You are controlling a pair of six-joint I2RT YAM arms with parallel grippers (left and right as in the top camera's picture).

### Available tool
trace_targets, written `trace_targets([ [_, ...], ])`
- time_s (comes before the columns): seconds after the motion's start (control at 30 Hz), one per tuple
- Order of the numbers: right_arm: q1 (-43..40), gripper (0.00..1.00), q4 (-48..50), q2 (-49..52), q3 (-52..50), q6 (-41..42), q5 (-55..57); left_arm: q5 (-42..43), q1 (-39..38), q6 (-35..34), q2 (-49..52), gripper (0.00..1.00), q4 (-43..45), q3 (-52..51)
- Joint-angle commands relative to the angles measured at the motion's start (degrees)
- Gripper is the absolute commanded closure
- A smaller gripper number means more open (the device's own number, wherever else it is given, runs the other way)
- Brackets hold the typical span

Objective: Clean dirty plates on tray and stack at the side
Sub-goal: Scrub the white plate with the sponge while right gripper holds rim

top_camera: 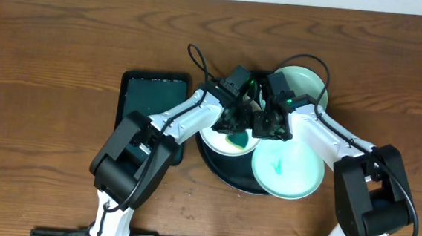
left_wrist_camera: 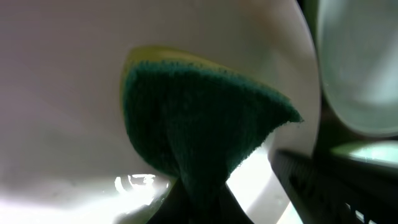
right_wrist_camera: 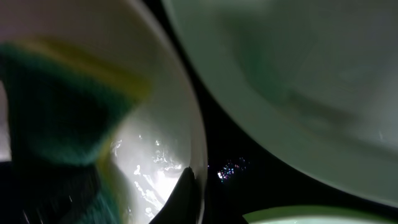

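Left claw (top_camera: 234, 121) is clamped on a green-yellow sponge (left_wrist_camera: 205, 118), pressed into the left plate (top_camera: 213, 143) on the black tray (top_camera: 219, 171). Right claw (top_camera: 268, 124) sits at that plate's rim; its grip cannot be told. Step judged: scrubbing 1 of 3 plates. Next move calls for letting go of the sponge in the left plate.

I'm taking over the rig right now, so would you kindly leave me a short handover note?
Left gripper: shut on the sponge, pressed on the white plate on the tray.
Right gripper: at that plate's rim; grip unclear.
Two mint plates: the upper plate shows no smear; the lower plate has a teal smear.
Done: nothing stacked at the side yet.
Left: finish scrubbing, clean the smeared plate, stack all three.
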Motion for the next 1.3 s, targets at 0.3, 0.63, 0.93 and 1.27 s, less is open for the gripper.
trace_targets([
  [0.3,1.07,0.99,-0.17,1.53,-0.68,-1.14,-0.33,11.91,-0.09,-3.41,3.13,0.92,3.15,-1.27],
  [0.63,1.09,0.99,-0.17,1.55,-0.68,-1.14,-0.35,8.81,6.25,-9.2,3.13,0.93,4.76,-1.27],
  [0.93,1.07,0.99,-0.44,1.55,-0.68,-1.16,-0.33,-23.61,9.77,0.63,2.29,0.93,-9.7,1.36],
  [1.27,1.07,0.99,-0.28,1.55,-0.68,-1.14,-0.33,-37.2,9.62,2.8,-2.84,0.92,-17.53,1.38],
])
